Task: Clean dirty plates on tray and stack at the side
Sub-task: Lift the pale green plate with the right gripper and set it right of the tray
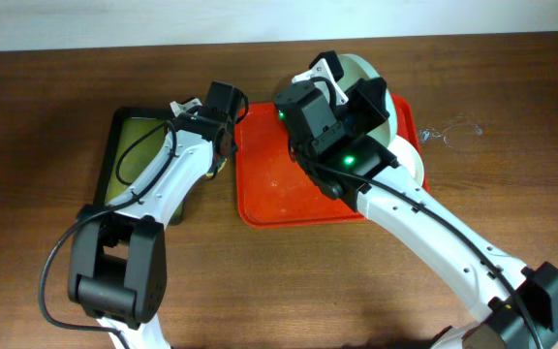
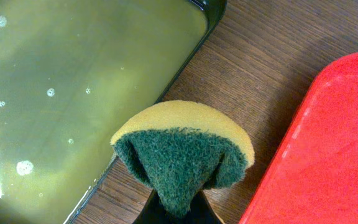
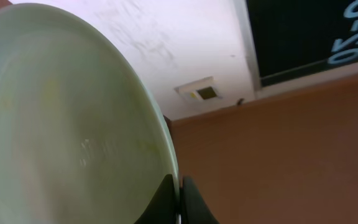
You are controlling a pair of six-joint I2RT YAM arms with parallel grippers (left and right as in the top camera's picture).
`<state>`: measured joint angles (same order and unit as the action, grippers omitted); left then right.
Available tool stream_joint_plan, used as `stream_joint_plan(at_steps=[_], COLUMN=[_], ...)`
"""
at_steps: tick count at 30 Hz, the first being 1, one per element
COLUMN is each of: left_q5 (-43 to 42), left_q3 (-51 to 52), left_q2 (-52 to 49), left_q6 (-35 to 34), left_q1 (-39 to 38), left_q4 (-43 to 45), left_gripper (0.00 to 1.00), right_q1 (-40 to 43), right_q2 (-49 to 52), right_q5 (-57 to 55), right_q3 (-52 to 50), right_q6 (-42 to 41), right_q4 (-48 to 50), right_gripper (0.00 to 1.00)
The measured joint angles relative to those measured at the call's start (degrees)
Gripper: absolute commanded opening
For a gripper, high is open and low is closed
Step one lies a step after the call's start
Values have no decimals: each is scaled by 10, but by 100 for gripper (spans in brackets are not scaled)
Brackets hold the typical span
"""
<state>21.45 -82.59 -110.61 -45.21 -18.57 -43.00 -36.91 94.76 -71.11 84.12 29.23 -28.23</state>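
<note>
My right gripper (image 3: 180, 202) is shut on the rim of a pale blue-green plate (image 3: 67, 124) with faint yellowish smears. It holds the plate tilted up on edge. In the overhead view this plate (image 1: 361, 68) is above the far right part of the red tray (image 1: 269, 184), with my right gripper (image 1: 340, 82) at it. Another pale plate (image 1: 411, 161) lies at the tray's right edge, partly under my right arm. My left gripper (image 2: 178, 214) is shut on a yellow sponge with a green scouring side (image 2: 185, 152), over the wood between the two trays (image 1: 219, 163). No third plate shows.
A dark tray of olive-green soapy water (image 2: 73, 93) stands left of the red tray (image 2: 328, 143), and also shows in the overhead view (image 1: 129, 145). A thin trace of water (image 1: 446, 131) lies on the table right of the red tray.
</note>
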Motion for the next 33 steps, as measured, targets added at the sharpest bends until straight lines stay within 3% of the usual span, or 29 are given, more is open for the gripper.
stream_joint_plan(at_steps=[2,3,5,7,8,10,13,17,18,19,24,27,30,33], left_q5=[0,0,0,0,0,0,0,0,0,0,-7,-11,-20,-22], left_q3=[0,0,0,0,0,0,1,1,1,1,2,2,2,2], left_q2=[0,0,0,0,0,0,0,0,0,0,0,0,0,0], left_q6=[0,0,0,0,0,0,0,0,0,0,0,0,0,0], left_q1=[0,0,0,0,0,0,0,0,0,0,0,0,0,0], left_q4=[0,0,0,0,0,0,0,0,0,0,2,3,4,5], left_gripper=[0,0,0,0,0,0,0,0,0,0,0,0,0,0], right_q1=[0,3,31,138,231,348,556,670,682,687,684,656,500,378], right_q2=[0,0,0,11,10,10,25,136,154,171,177,108,100,189], right_q5=[-16,1,148,377,498,640,745,768,768,768,778,795,838,825], right_q3=[0,4,6,2,2,2,2,2,1,1,22,65,77,77], right_q6=[-1,-58,-127,-240,-320,-379,-409,-414,-414,-419,-415,-415,-414,-415], right_q4=[-3,-47,-151,-180,-167,-159,-173,-117,-105,-88,-88,-71,-19,39], right_gripper=[4,4,4,4,4,4,4,5,26,61,62,62,62,59])
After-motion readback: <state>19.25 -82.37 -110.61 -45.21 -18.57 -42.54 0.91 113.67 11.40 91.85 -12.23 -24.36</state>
